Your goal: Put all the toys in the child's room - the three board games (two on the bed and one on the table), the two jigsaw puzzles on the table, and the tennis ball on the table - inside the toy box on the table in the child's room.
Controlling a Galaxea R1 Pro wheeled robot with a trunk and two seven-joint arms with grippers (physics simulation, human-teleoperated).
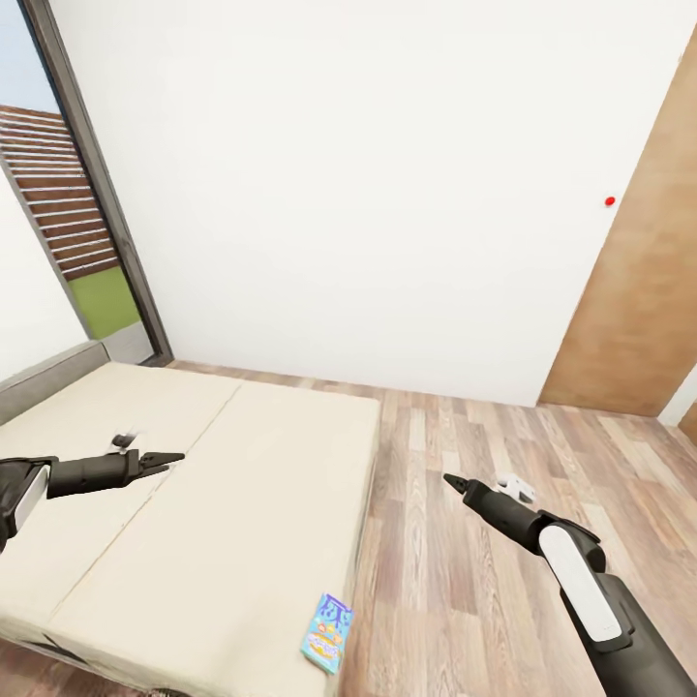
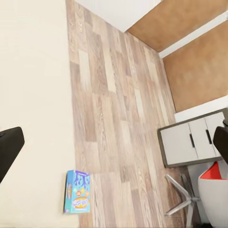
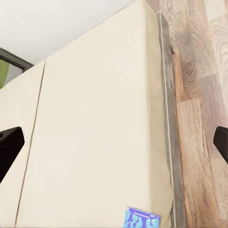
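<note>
Lying alone at the bed's near right edge was one teal-blue board game; both grippers, left and right, hovered empty, jaws spread wide

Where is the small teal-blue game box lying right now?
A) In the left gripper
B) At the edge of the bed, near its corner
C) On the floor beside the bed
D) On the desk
B: the game box lies flat on the bed at its floor-side edge near the corner, with no gripper touching it.
</note>
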